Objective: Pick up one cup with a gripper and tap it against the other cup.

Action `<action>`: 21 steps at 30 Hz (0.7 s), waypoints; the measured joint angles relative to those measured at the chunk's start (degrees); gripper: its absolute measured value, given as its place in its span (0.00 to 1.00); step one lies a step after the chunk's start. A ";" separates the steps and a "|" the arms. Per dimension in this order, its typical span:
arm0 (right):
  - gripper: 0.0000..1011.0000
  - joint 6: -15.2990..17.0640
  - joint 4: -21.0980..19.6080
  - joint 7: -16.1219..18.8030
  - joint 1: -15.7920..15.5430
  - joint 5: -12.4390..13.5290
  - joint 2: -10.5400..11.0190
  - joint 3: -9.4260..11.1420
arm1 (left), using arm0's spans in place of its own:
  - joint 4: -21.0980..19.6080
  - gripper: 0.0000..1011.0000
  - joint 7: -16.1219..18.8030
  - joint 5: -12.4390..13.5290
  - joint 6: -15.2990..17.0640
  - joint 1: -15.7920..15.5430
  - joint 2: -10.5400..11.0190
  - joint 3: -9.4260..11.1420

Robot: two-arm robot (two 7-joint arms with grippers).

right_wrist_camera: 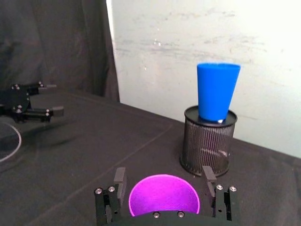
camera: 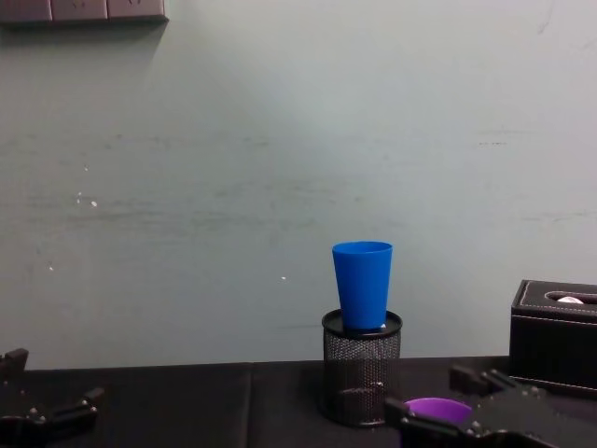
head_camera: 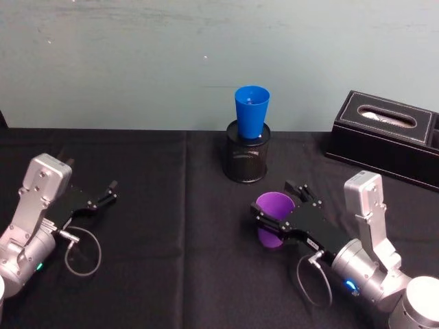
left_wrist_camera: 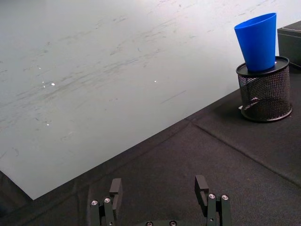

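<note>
While the right gripper [head_camera: 273, 203] sits low over the black cloth [head_camera: 158, 267] with its jaws spread wide on either side of the purple cup [right_wrist_camera: 163, 197], we judge the cup is bracketed but not yet clamped; it appears to stand upright on the cloth, mouth up, in front of the blue cup [head_camera: 251, 110] and a little to its right. Our main worry is the target's footing: the blue cup is perched on the flat top of an upturned black mesh pen holder [head_camera: 245, 161], raised well above the cloth, so a hard or off-centre tap could topple it or shove the holder. A second risk is the purple cup's smooth tapered wall, which may slide down or cock sideways between flat jaws if the close lands too near the rim. A low approach would meet the mesh holder first, so we think the cup needs lifting before it goes forward. A black box [head_camera: 384, 137] stands well off to the right, out of the path. Left gripper [head_camera: 110, 191] rests far left on the cloth, jaws apart, holding nothing.
</note>
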 joint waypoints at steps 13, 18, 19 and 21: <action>0.99 -0.13 -2.91 -0.89 -0.78 1.01 0.41 1.17 | 0.00 1.00 0.00 0.00 0.00 0.00 0.00 0.00; 0.99 0.35 -3.44 -1.65 -1.11 1.01 0.37 1.41 | 0.00 1.00 0.00 0.00 0.00 0.00 0.00 0.00; 0.99 0.37 -3.53 -1.92 -1.19 0.97 0.34 1.49 | 0.00 1.00 0.00 0.00 0.00 0.00 0.00 0.00; 0.99 0.34 -3.63 -2.46 -1.31 0.81 0.28 1.67 | 0.00 1.00 0.00 0.00 0.00 0.00 0.00 0.00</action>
